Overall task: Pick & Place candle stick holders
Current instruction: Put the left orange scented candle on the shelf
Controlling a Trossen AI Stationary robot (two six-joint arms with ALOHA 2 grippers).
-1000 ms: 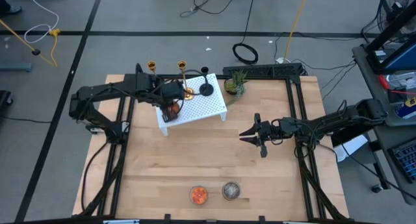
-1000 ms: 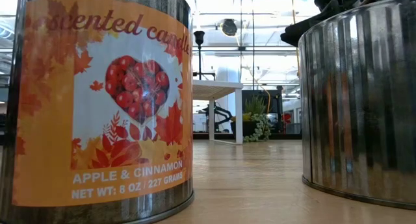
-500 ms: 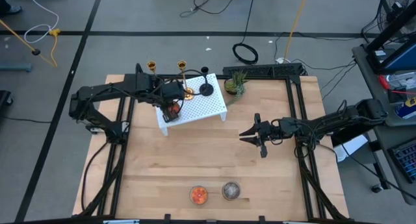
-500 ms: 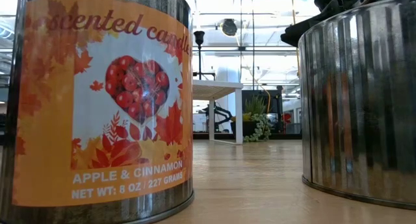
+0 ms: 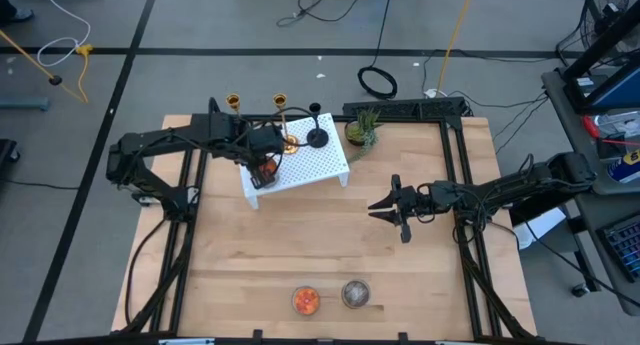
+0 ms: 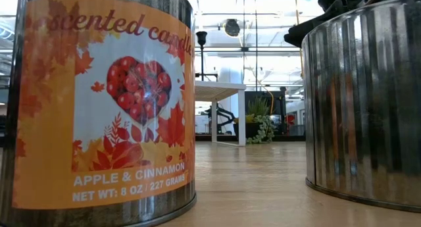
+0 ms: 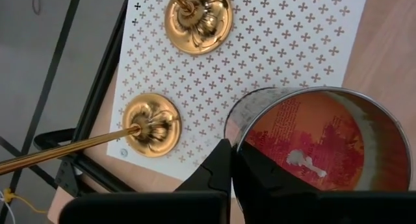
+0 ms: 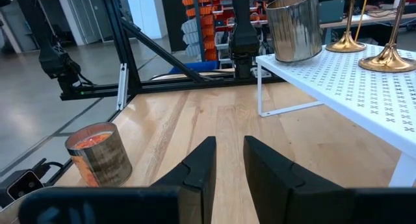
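Two gold candle stick holders [image 5: 281, 120] [image 5: 233, 105] and a shorter black one [image 5: 316, 135] stand by their round bases on a white perforated shelf [image 5: 320, 165] at the table's far left-centre. The gold bases also show in the left wrist view [image 7: 197, 19] [image 7: 151, 123]. My left gripper [image 5: 265, 167] is over the shelf's left end, shut on a metal candle tin [image 7: 318, 143] with orange wax inside. My right gripper [image 5: 385, 210] is mostly shut and empty, low over the table's right-centre. My left gripper holds the candle tin by its rim [image 7: 237, 139] from above, pointing down. One finger [image 7: 218, 169] lies against the outside of the wall; the other is hidden by the tin and the gripper body. The tin stands tilted on the shelf [image 8: 296, 55].
Two more candle tins stand near the table's near edge: an orange-labelled one [image 5: 306, 301] and a plain metal one [image 5: 355, 293]. A small potted plant [image 5: 362, 130] stands beside the shelf's far right corner. Bare wood lies between the shelf and the tins.
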